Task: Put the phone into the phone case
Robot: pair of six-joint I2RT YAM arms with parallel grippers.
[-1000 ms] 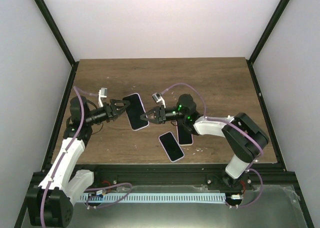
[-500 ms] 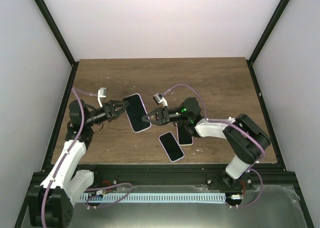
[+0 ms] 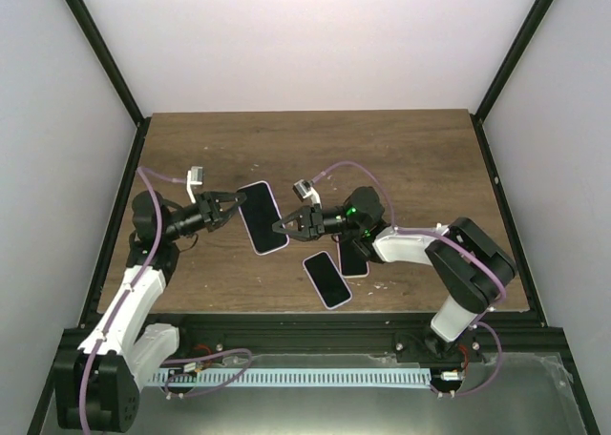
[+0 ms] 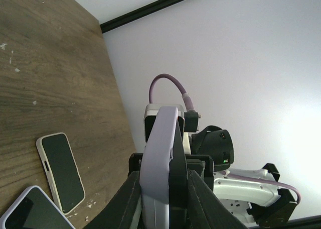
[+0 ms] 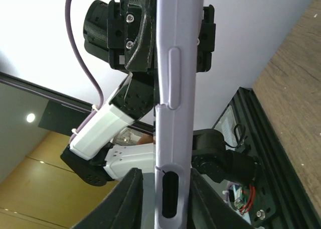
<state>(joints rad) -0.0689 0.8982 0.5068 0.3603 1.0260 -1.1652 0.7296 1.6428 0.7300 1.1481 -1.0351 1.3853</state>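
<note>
Seating step, apparently: left gripper [image 3: 232,204] clamped the lilac phone case [image 4: 158,158], right gripper [image 3: 280,227] straddled it, hold unclear; next, the phone [image 3: 260,216] likely needed pressing flush.

Wood-grain counter [image 3: 410,158] with two phones lying flat on it.
A light-rimmed phone [image 3: 327,279] lies screen-up near the front edge. A darker phone [image 3: 355,261] sits just beside it, partly hidden from above, with pale specks [image 3: 382,284] scattered close by.
</note>
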